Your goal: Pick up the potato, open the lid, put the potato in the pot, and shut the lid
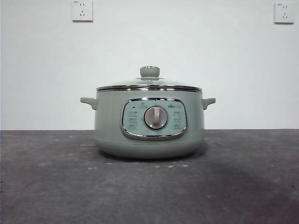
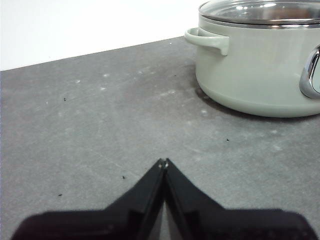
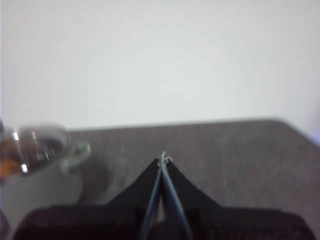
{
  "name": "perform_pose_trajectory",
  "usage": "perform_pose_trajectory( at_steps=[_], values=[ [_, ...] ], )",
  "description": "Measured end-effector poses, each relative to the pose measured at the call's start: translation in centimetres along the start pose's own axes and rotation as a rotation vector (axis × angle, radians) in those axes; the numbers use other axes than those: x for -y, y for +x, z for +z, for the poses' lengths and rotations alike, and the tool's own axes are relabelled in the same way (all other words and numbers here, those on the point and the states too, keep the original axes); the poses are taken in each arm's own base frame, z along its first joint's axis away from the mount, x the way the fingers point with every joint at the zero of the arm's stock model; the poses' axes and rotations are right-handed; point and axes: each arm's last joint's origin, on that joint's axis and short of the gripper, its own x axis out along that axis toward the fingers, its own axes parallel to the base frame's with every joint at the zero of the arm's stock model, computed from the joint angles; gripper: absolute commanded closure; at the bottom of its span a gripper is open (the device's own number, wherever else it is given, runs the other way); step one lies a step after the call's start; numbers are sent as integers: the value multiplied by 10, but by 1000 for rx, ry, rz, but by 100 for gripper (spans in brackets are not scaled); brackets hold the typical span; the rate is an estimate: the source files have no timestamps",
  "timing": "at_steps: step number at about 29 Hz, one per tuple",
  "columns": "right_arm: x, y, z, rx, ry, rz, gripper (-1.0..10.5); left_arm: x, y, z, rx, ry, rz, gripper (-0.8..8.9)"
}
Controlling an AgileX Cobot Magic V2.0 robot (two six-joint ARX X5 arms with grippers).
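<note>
The potato (image 3: 7,167) shows only as an orange blur through the lid (image 1: 149,86), seated on the pot (image 1: 149,123) mid-table. Left gripper (image 2: 163,162) and right gripper (image 3: 163,159) hang pinched together, empty. A crooked lid could slip unnoticed.

A pale sage-green pot (image 1: 149,135) sits on a dark grey counter (image 1: 56,186) mottled with faint pale specks. Its front panel is framed in shiny chrome, with a grey-beige round dial at the centre. The lid (image 1: 149,85) is clear glass with a chrome rim and a sage-green knob. A blurred orange patch shows through the glass. The wall (image 1: 210,46) is white with two white sockets (image 1: 82,10). Both claws are black: left claw (image 2: 163,162), right claw (image 3: 164,159).
</note>
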Motion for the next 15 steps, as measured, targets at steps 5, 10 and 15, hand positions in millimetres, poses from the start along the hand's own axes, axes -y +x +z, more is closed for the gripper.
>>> perform_pose_trajectory(
  at_steps=[5,10,15],
  values=[
    [3,10,-57,-100,31,-6,946,0,0,0,0,0,0,817],
    [4,10,-75,-218,30,-13,946,0,0,0,1,0,0,817],
    [4,10,-75,-216,23,-12,946,0,0,0,0,0,0,817]
  ],
)
